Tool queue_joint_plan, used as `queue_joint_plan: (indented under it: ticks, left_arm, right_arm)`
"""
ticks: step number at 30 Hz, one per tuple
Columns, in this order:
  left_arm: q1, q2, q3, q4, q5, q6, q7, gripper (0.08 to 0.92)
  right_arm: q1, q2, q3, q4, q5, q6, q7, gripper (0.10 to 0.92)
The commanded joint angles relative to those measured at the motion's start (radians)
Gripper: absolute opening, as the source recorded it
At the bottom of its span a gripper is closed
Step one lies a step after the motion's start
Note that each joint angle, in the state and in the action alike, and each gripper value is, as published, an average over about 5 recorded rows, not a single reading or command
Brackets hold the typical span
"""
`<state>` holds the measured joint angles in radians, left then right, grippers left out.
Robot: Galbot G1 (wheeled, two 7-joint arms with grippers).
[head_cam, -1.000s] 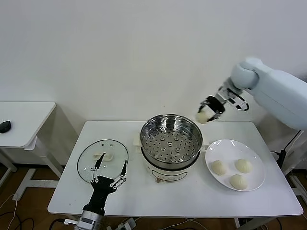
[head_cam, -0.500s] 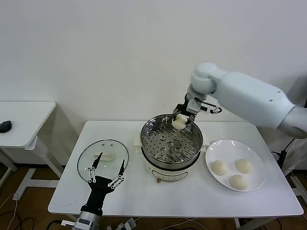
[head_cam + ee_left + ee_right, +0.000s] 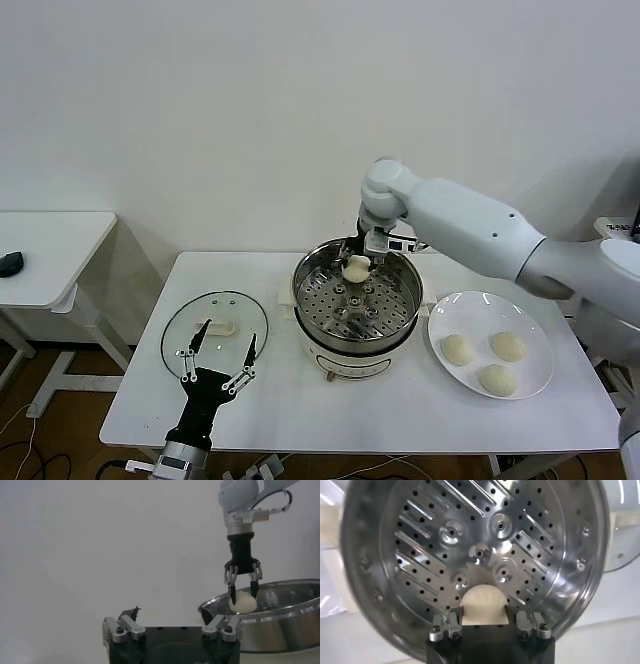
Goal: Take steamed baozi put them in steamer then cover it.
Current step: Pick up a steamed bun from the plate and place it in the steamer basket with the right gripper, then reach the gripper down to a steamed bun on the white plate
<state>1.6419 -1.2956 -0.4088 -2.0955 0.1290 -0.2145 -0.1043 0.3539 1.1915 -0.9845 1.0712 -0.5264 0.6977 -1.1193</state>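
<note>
I see a white table [image 3: 400, 420] with the steamer [image 3: 357, 297] at its middle. A plate [image 3: 535, 345] near the right edge carries three baozi [image 3: 456, 349]. The cover [image 3: 213, 325] lies flat near the left edge. My right gripper [image 3: 356, 262] releases a fourth bun [image 3: 355, 268] inside the steamer, toward the back. My left gripper [image 3: 215, 356] hangs spread by the cover.
</note>
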Motion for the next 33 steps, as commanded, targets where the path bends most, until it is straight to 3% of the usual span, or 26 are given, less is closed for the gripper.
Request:
queue_joint_plan:
  ticks: [1,5,8,16,21,33]
  left_arm:
    - [-0.001,0.001,-0.001,0.001,-0.001,0.000,-0.001,0.823]
    - [-0.001,0.001,-0.002,0.001,-0.002,0.000,-0.002,0.823]
    - [-0.002,0.000,-0.003,0.001,-0.003,0.001,-0.003,0.823]
    - [-0.009,0.005,0.001,-0.001,-0.003,0.007,-0.002,0.823]
    - [-0.009,0.008,0.013,-0.010,-0.001,0.011,0.008,0.823]
    - [-0.008,0.007,0.024,-0.017,0.005,0.010,0.011,0.823]
  right_arm:
    - [-0.041,0.053,0.013,-0.051,-0.077,0.030,0.027,0.694]
    - [-0.035,0.042,0.007,-0.048,-0.044,0.006,0.032,0.797]
    - [-0.013,0.006,0.006,-0.020,0.035,-0.034,0.007,0.819]
    - [0.170,-0.220,-0.073,0.132,0.567,-0.382,-0.131,0.823]
    - [0.330,-0.349,-0.177,0.125,0.815,-0.605,-0.176,0.823]
    - [0.304,-0.560,-0.409,0.109,0.911,-0.734,-0.154,0.823]
